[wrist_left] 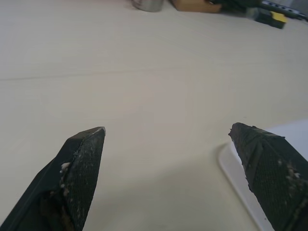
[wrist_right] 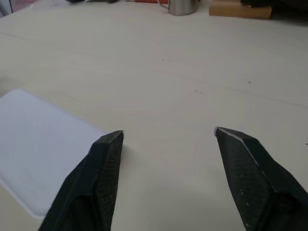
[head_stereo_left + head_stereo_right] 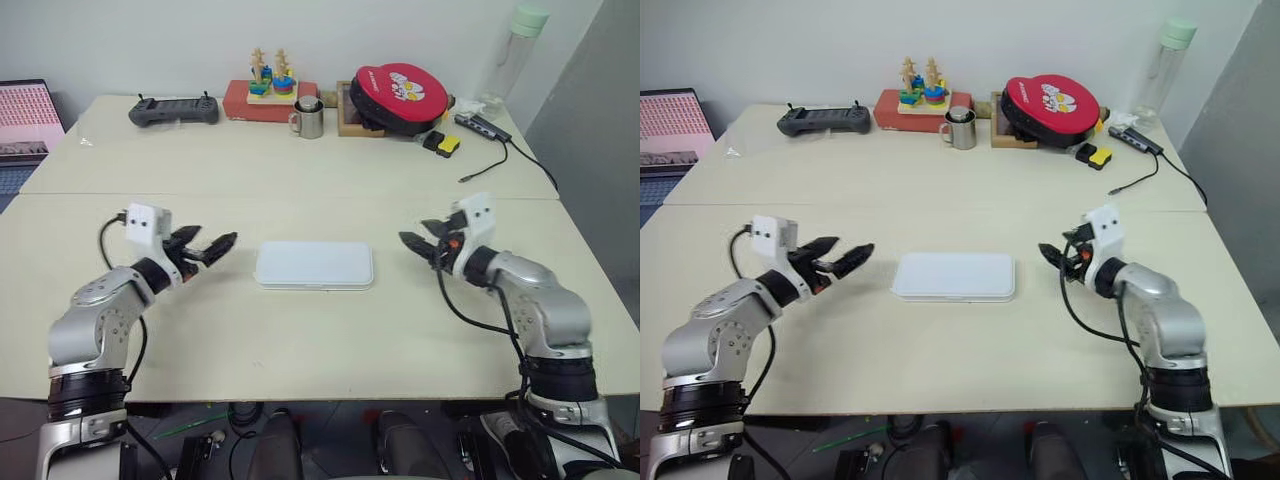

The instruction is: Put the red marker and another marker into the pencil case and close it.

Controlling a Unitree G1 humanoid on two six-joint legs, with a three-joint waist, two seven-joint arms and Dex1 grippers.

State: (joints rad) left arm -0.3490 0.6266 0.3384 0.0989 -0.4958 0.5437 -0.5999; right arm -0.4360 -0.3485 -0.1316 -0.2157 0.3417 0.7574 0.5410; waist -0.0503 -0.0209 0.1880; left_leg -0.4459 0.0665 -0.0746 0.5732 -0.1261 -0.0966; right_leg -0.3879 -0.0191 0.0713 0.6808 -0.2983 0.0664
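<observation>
On the cream table [image 3: 300, 340], listed from the left: left gripper [image 3: 212, 246], fingers spread wide, empty, hovering just beside the case's left end; pencil case [image 3: 314, 265], white, lid shut, lying flat at the middle between both arms; right gripper [image 3: 417, 243], fingers parted, empty, near the case's right end, apart from it.

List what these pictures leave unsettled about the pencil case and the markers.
- Inside of the pencil case: the shut lid hides it in both head views, so any markers inside cannot be confirmed.
- Its catch: too small to tell.
- Case in the left wrist view: cut off by the frame edge and partly behind a finger.
</observation>
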